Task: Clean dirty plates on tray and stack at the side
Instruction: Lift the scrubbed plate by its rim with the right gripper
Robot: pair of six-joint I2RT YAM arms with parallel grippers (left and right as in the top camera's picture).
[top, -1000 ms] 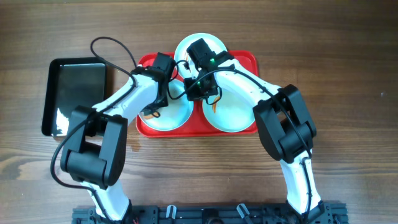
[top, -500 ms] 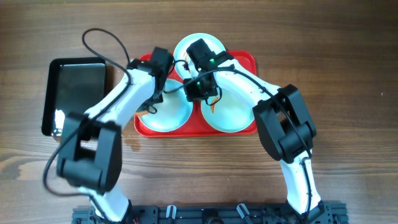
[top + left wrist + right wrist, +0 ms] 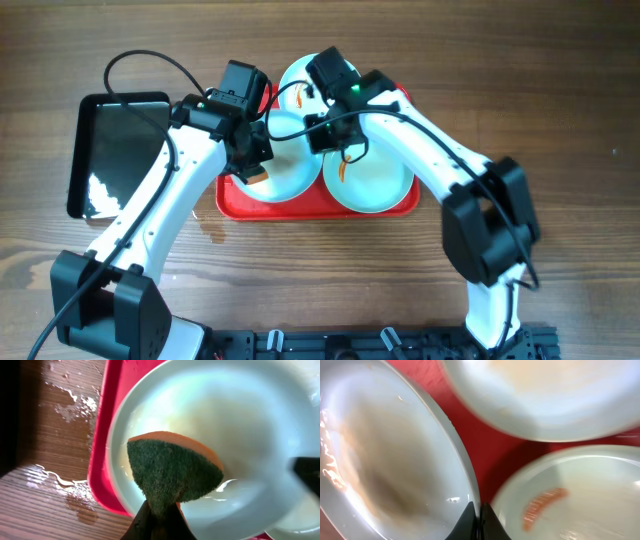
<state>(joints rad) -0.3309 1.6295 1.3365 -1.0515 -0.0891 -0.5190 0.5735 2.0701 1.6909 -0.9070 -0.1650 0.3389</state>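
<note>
Both arms reach in from the near edge of the wooden table (image 3: 560, 120) and meet over the red plastic tray (image 3: 232, 205), which lies mid-table, closer to the far edge. The left arm stretches long and diagonal from the near-left corner, a black cable (image 3: 140, 60) looping above its forearm. The right arm bends sharply at the elbow from the near-right side.

The left gripper (image 3: 157, 510) has its fingers pinched tight on the corner of a sponge (image 3: 172, 472). The sponge is orange foam with a coarse dark-green scouring face, and it is held over the hollow of the near-left plate (image 3: 285, 170). The right gripper (image 3: 479, 510) has its fingertips closed almost together on the thin rim of that same plate, at the edge nearest the tray's middle.

All three plates are round, glossy, pale blue-white and shallow. The near-right plate (image 3: 580, 500) carries an orange-red smear (image 3: 542, 502). The far plate (image 3: 300, 75) laps over the tray's far rim. The plates crowd the tray, with red showing only in narrow wedges between their rims and along the raised, rounded border.

A glossy black tray (image 3: 120, 150) lies toward the left edge, with a strip of wood between it and the red tray. Water (image 3: 55, 480) glistens in small puddles on the grain just off the red tray's near-left corner. Plain wood runs from the tray to the right edge.
</note>
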